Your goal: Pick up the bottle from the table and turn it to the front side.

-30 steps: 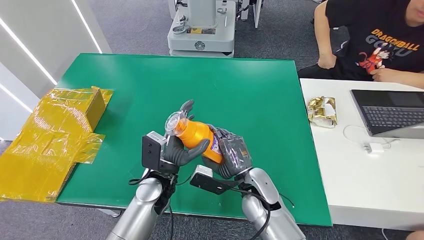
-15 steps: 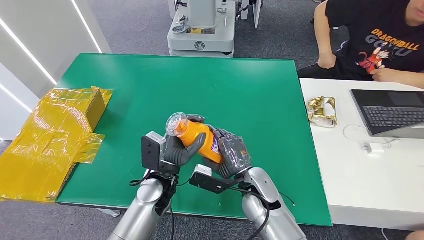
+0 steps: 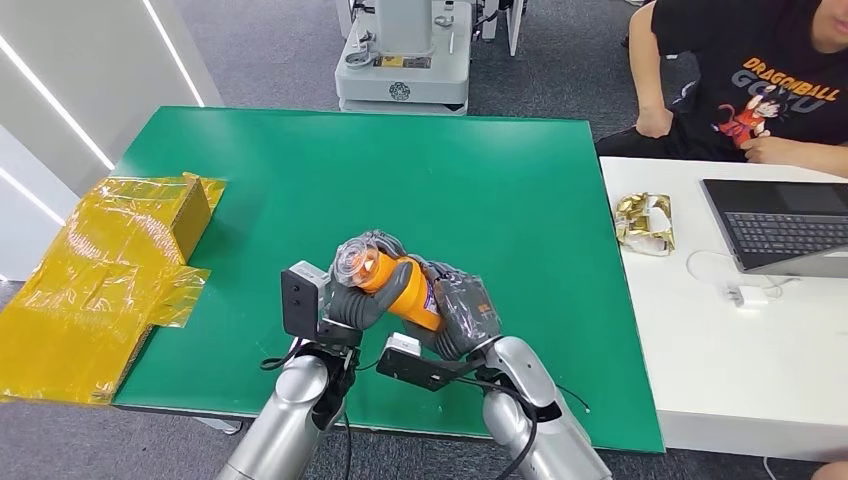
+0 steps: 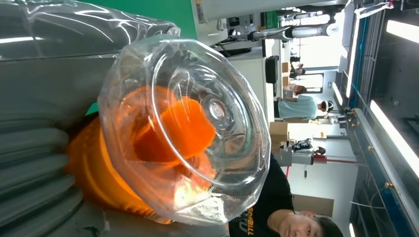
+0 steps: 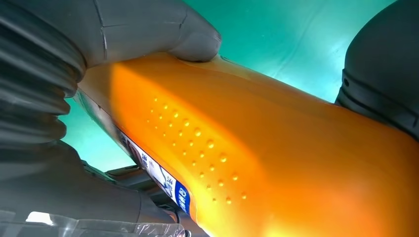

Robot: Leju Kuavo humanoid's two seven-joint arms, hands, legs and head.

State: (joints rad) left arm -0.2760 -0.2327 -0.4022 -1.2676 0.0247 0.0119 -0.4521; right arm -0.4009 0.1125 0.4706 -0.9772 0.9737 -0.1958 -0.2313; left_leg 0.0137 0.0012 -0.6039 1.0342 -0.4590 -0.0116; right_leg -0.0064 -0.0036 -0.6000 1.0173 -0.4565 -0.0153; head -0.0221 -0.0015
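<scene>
An orange bottle (image 3: 402, 285) with a clear cap (image 3: 354, 257) is held above the green table (image 3: 300, 170), tilted with its cap toward the left. My left hand (image 3: 352, 300) wraps its neck end, fingers curled behind the cap. My right hand (image 3: 462, 310) grips the bottle's lower body from the right. The left wrist view looks straight onto the clear cap (image 4: 197, 123) and the orange neck inside it. In the right wrist view the orange bottle (image 5: 257, 158) shows a dimpled side and the edge of a label, with my thumb (image 5: 148, 24) pressed on it.
Crumpled yellow wrapping and a yellow box (image 3: 110, 270) lie at the table's left edge. A white desk (image 3: 760, 350) on the right carries a laptop (image 3: 780, 225) and a gold wrapper (image 3: 645, 222); a person (image 3: 760, 80) sits behind it. A grey machine base (image 3: 403, 60) stands beyond the table.
The bottle has tipped and drawn slightly toward me between both hands. My left hand's fingers, earlier stretched out behind the cap, have curled around the bottle.
</scene>
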